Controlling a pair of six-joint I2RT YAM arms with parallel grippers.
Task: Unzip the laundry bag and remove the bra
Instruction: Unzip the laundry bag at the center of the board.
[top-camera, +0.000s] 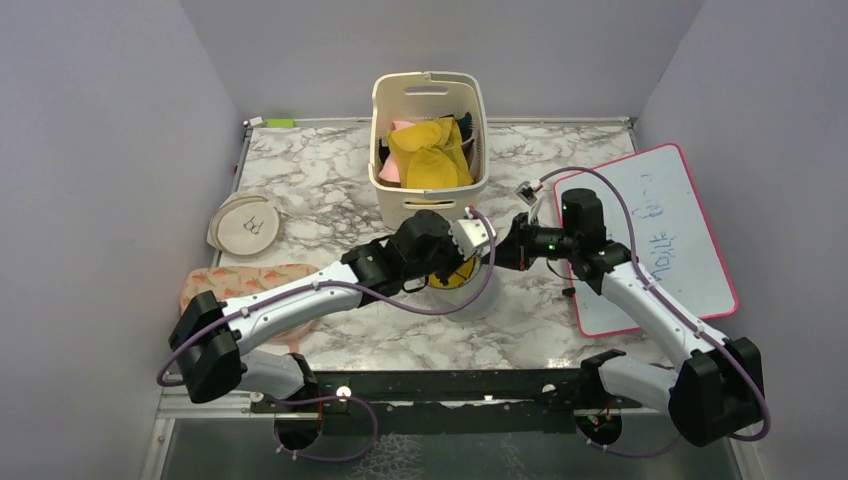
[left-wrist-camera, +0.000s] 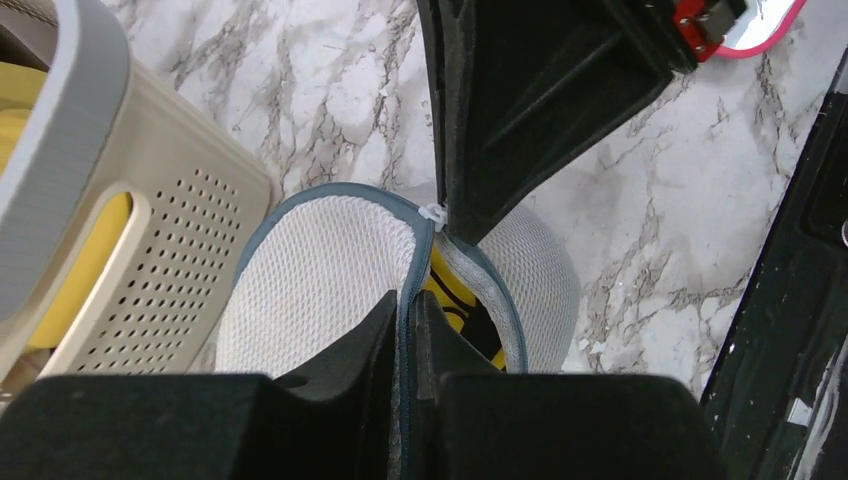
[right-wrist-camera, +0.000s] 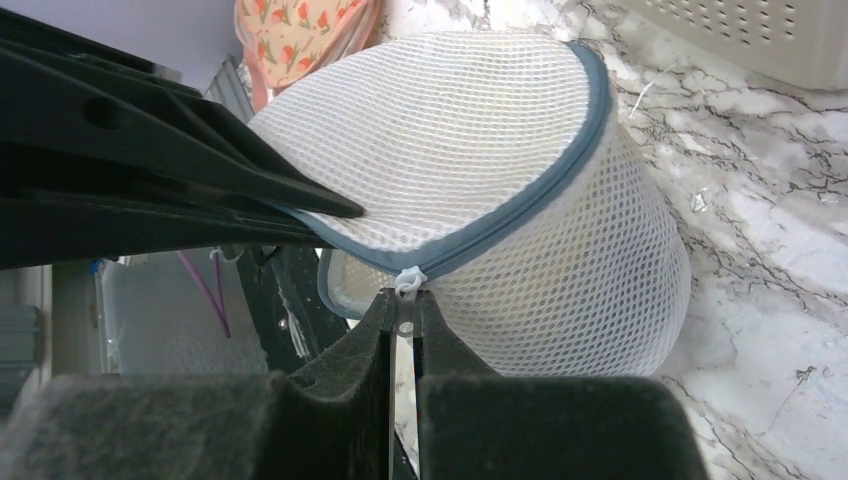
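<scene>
The laundry bag (left-wrist-camera: 320, 270) is a white mesh drum with a blue-grey zip trim, standing just in front of the basket. It also shows in the right wrist view (right-wrist-camera: 500, 150) and, mostly under the arms, in the top view (top-camera: 470, 295). Its zip is partly open. My left gripper (left-wrist-camera: 408, 312) is shut on the lid's zip trim. My right gripper (right-wrist-camera: 405, 305) is shut on the white zip pull (right-wrist-camera: 410, 278). The two grippers, left (top-camera: 482, 258) and right (top-camera: 505, 252), meet over the bag. Yellow and black fabric (left-wrist-camera: 462, 310) shows through the gap; I cannot tell if it is the bra.
A cream slotted basket (top-camera: 478, 120) with yellow and pink cloth stands behind the bag. A flat beige round pouch (top-camera: 247, 224) and a floral cloth (top-camera: 240, 280) lie on the left. A pink-framed whiteboard (top-camera: 655, 235) lies on the right.
</scene>
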